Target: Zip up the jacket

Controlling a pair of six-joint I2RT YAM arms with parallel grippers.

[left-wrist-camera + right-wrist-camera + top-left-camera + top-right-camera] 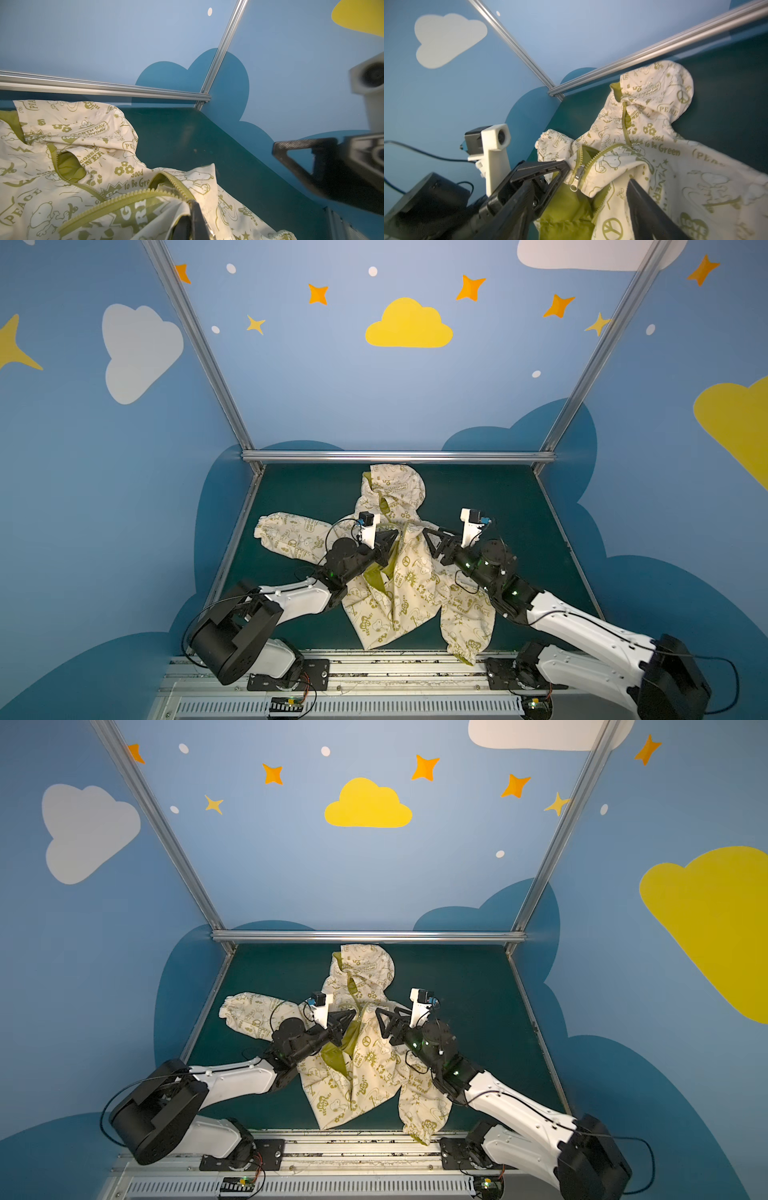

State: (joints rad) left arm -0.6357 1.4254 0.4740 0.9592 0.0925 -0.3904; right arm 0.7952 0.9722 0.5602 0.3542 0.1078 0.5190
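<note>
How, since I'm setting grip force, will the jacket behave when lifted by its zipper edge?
Probably floppy: the jacket drapes in folds from where the left gripper pinches it. Likely light: thin, creased cloth. The smooth fabric might slip; the zipper teeth should grip better.

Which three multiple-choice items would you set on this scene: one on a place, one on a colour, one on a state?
1. Where does the hood point?
A) to the back rail
B) to the arms' bases
C) to the left wall

2. What colour is the lining?
A) red
B) olive green
C) black

3. How is the left gripper?
A) open in the air
B) out of view
C) shut on the jacket

Key:
1 A, the hood lies just before the rail in both top views.
2 B, green shows where the front gapes.
3 C, its fingers pinch the jacket's edge in the left wrist view.
</note>
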